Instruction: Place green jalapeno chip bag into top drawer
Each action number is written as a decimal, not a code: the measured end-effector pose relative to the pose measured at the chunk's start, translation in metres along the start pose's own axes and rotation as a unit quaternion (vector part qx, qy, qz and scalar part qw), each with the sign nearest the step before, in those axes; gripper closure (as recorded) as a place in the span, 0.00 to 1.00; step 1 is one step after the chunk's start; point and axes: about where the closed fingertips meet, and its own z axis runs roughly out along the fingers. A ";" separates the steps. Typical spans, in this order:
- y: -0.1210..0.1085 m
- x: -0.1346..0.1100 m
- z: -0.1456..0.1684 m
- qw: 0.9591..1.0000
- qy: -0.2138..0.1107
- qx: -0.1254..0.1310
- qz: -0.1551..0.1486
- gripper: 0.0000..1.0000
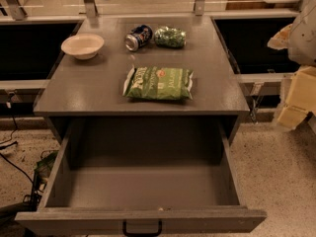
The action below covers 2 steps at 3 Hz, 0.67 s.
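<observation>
Top drawer [74,220] is nearest the camera, pulled wide open under the front edge of the bench [79,90]. Its black handle [142,229] is centred on the front panel and its grey floor and side walls are in view. Dark cables [12,157] trail on the speckled floor, left of the drawer.

On the bench top, left to right:
- A pale bowl [82,45] sits upright near the back left corner.
- A dented can [138,37] lies on its side at the back edge, about mid-width, open end toward the front left.
- The green jalapeno chip bag [158,83] lies flat near the middle of the front edge, long side parallel to that edge. Its white lettering faces up, with a small red logo on top and white seams at both ends. It is on the bench top, not in the drawer, and well apart from the bowl.
- A small crinkly green packet [170,37] sits just right of the can at the back, very close to it, directly behind the chip bag.

The gripper [296,100] is at the far right, off the right edge of the bench and below the white arm [305,33]. It is well clear of the chip bag and holds nothing that can be seen. Spread or pressed together: cannot tell.
</observation>
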 end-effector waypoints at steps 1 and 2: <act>0.000 0.000 0.000 1.000 0.000 0.000 0.000 0.00; 0.000 0.000 0.000 1.000 0.000 0.000 0.000 0.19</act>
